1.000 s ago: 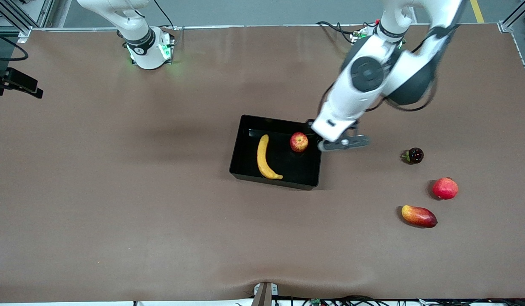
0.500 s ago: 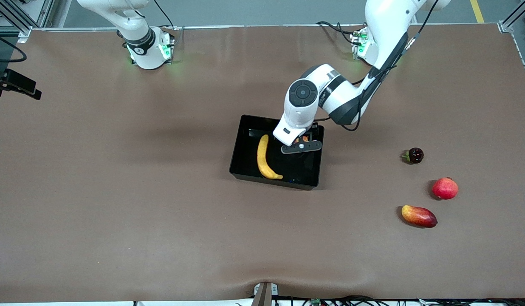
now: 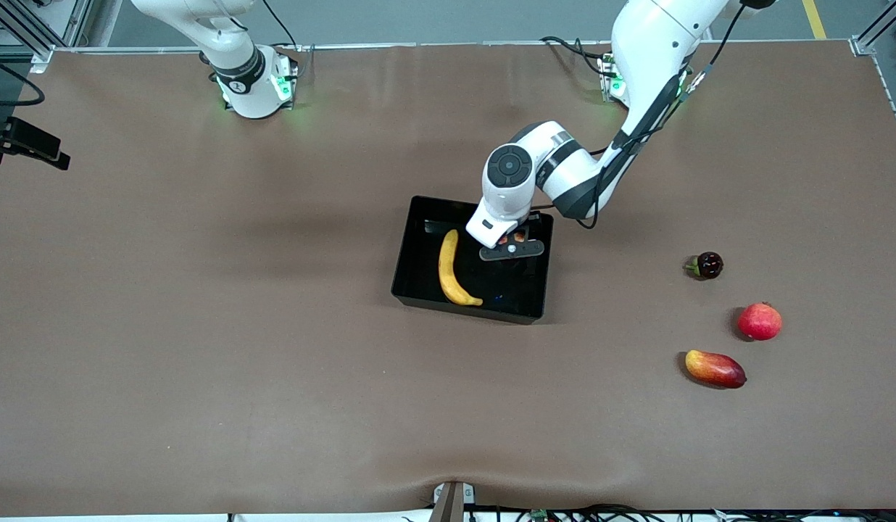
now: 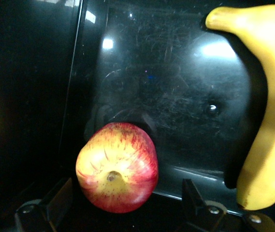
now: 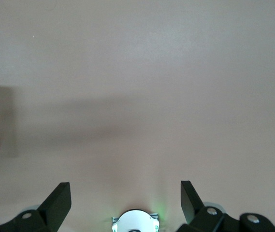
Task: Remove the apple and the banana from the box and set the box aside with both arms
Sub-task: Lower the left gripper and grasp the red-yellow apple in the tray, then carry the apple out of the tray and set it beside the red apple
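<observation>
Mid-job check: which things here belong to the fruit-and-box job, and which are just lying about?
Job:
- banana, in the box
- apple, in the box, between the open left hand's fingers
- black box

Lying about, toward the left arm's end:
- small dark fruit
- red round fruit
- mango

banana 1 | apple 1 | tray 1 | mango 1 | plain red fruit 1 | dark fruit 1 | arms 2

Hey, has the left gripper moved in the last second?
Yes. The left gripper went from high above the black tray's edge, at the left arm's end, to over the tray, above the apple, fingers open around it.
</observation>
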